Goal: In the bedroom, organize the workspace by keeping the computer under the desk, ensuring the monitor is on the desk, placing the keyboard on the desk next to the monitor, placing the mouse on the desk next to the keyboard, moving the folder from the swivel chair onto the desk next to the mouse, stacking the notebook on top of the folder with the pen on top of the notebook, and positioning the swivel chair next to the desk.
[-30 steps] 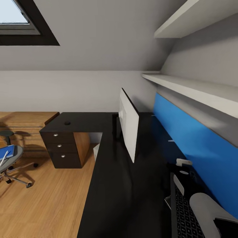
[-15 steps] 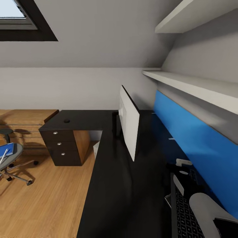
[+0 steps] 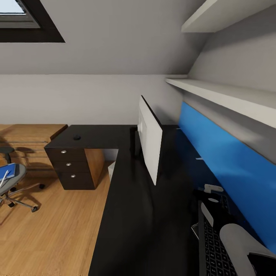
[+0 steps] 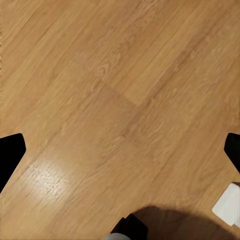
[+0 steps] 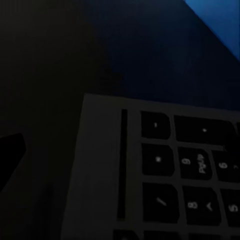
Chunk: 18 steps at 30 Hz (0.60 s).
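- On the long black L-shaped worktop [image 3: 142, 214], a thin white flat monitor [image 3: 149, 147] stands edge-on at 12 o'clock.
- A dark keyboard [image 3: 214, 249] lies at 4 o'clock on it.
- At 9 o'clock, a grey swivel chair [image 3: 11, 184] carries a blue folder [image 3: 8, 171].
- Left claw [image 4: 120, 150]: spread over the wooden floor [image 4: 100, 75].
- Right claw [image 5: 120, 165]: above the keyboard [image 5: 170, 175]; cannot tell its state.

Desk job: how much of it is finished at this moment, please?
Done: the monitor stands on the desk, and the keyboard lies on the desk nearer the robot. In hand: nothing visibly held. Left: the folder is on the chair, apart from the desk. Mouse and computer cannot be judged.
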Motion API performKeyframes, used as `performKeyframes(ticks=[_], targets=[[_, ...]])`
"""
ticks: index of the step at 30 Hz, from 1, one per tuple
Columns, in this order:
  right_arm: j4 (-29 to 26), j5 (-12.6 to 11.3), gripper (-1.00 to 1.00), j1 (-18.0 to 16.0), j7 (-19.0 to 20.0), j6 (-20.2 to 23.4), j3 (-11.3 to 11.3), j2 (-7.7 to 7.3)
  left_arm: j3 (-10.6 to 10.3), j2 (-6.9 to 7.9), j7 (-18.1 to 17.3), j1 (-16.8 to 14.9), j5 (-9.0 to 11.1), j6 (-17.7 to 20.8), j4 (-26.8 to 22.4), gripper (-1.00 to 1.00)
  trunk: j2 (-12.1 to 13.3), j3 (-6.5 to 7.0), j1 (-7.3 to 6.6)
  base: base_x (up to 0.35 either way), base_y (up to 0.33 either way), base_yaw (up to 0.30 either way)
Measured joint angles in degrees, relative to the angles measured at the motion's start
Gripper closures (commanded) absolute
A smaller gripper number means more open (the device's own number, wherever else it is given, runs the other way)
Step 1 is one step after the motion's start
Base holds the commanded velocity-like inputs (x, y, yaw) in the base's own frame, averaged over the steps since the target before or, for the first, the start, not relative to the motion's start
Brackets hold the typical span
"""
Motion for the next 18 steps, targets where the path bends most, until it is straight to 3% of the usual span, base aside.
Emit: performKeyframes(ticks=[18], targets=[[0.1, 0.0, -1.00, 0.0, 0.0, 0.0, 0.0, 0.00, 0.0, -0.04, 0.0, 0.0, 0.0, 0.0, 0.0, -1.00, 0.0, -1.62, 0.00, 0.000, 0.000, 0.000]])
